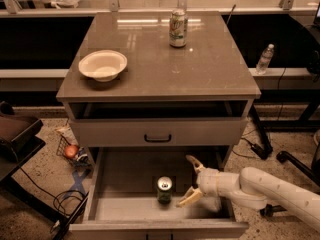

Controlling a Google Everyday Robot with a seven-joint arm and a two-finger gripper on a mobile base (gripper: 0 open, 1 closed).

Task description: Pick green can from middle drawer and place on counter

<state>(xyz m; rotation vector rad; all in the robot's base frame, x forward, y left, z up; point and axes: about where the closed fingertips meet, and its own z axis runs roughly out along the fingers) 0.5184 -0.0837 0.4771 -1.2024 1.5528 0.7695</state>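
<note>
The green can (164, 189) stands upright on the floor of the open middle drawer (127, 176), near its front. My gripper (190, 180) reaches in from the right on a white arm. It is open, with one pale finger (193, 163) up behind and one finger (186, 198) low, just right of the can and not touching it. The counter (210, 69) is the glossy grey-brown top of the cabinet above.
On the counter stand a white bowl (102, 65) at the left and a taller pale can (178, 28) at the back. A grey drawer front with a black handle (157, 138) overhangs the open drawer. A water bottle (264, 59) stands on a shelf at right; cables and clutter (71, 152) lie on the floor at left.
</note>
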